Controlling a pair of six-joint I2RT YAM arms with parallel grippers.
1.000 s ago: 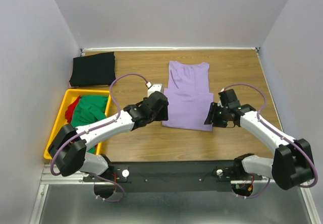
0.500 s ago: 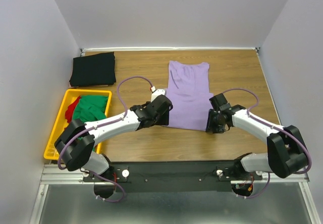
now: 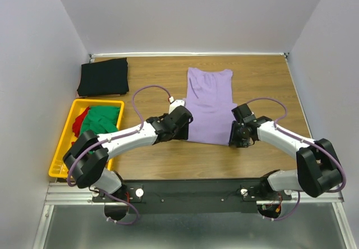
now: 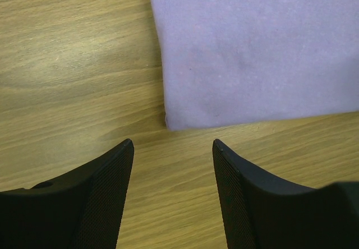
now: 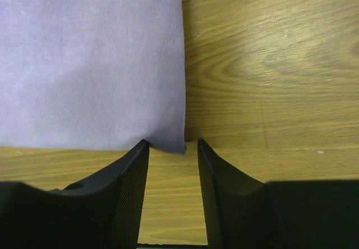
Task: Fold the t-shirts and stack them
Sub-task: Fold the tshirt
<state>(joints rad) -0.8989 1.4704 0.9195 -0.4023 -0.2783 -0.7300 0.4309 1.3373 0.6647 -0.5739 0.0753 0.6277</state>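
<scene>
Hovering at lavender tee (image 3: 209,106) corners: L end effector (image 4: 173,142), R end effector (image 5: 173,142) open, empty.

We see the lavender t-shirt (image 4: 252,47) as soft, matt knit cloth, and the table (image 4: 67,64) as wood-grained with a faint sheen. The left gripper (image 4: 173,145) has matt black fingers (image 4: 106,198) with a fine mesh-like texture; the crate (image 3: 60,148) looks like smooth yellow plastic.

no legible text, no labels, no numbers
</scene>
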